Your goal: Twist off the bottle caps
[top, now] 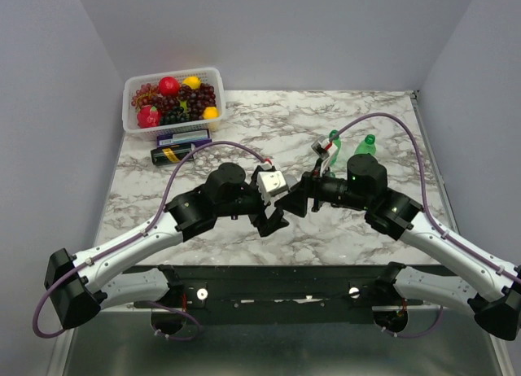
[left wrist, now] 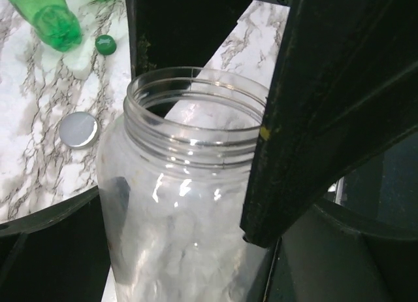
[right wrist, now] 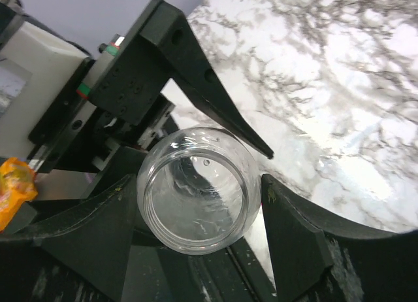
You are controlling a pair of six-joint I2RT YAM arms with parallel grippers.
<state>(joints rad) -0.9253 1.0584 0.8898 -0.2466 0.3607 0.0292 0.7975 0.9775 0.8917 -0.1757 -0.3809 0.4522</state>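
**Fig.** Mid-task view, two arms meeting over the centre of the desk [top: 244, 246].

- **Task item:** the clear bottle [right wrist: 196, 197] sits betw. the arms, mouth open, no cap on it. It is lifted off the desk.
- **Fingers:** the right fingers [right wrist: 294, 250] clamp the clear bottle from both sides, touching its wall near the threaded neck. The left fingers [left wrist: 326, 119] stand wide, one each side of the same bottle, and aren't seen pressing it.
- **Done, by the look of it:** the silvery cap [left wrist: 78, 129] lies flat on the marble, apart from its bottle. One green cap [left wrist: 105, 44] lies loose just beside the foot of a green bottle [left wrist: 55, 21]. That makes 2 of 3 caps seen off.
- **Left, prob.:** the other green cap. From above, the tops of the green bottles [top: 368, 145] are too small to tell capped or not.
- **Surroundings:** a fruit basket [top: 129, 115] sits at the far-left corner w/ a dark can w/ yellow label [top: 169, 155] lying in front of it. Both are well apart from the work.
- **In the way:** the clear bottle occupies the right fingers, and the right wrist sits close in front of the green bottles, so a reach to them looks cramped
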